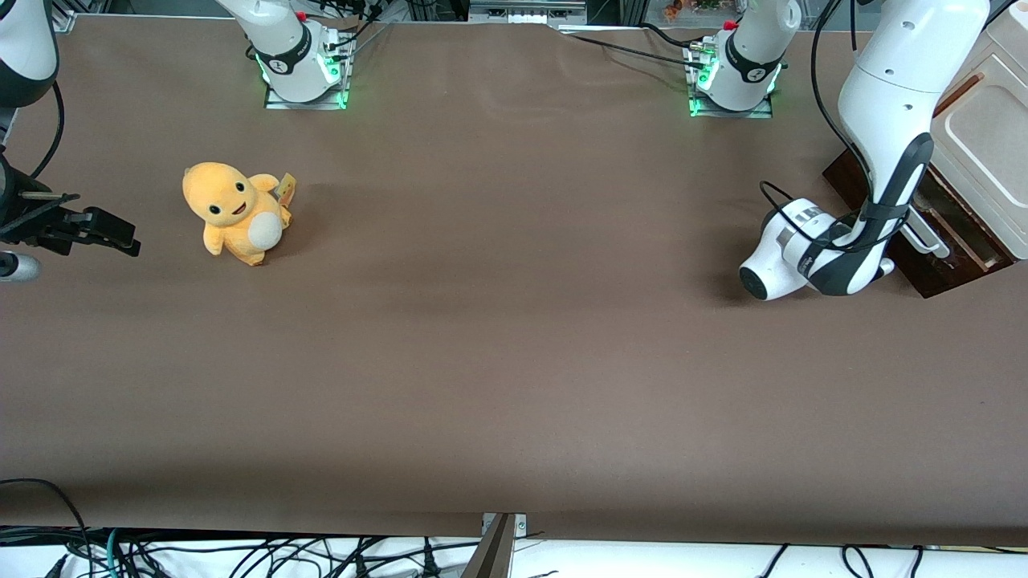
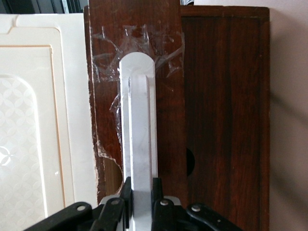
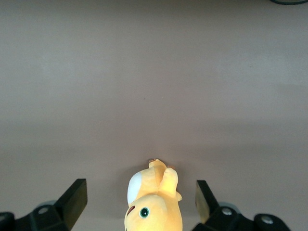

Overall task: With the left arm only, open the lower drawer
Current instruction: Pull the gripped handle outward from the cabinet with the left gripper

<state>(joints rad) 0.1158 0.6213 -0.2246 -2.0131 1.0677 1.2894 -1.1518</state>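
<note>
Black fingers (image 2: pixel 127 195) of the left arm's (image 1: pixel 887 136) gripper (image 2: pixel 140 204) pinched the white bar handle (image 2: pixel 138 120) from both sides. Just past the fingers, that handle ran along the lower drawer's (image 2: pixel 163 62) dark-brown front, tape stuck around it. Beside the drawer lay the cream cabinet top (image 2: pixel 33 134). An orange plush toy (image 1: pixel 237 213) sat on the table (image 1: pixel 514 337), well apart, toward the parked arm's end.

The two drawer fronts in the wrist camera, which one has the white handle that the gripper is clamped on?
The lower drawer, the taped front beside the cream cabinet top. The gripper is shut on its white bar handle; the other front shows none.
</note>
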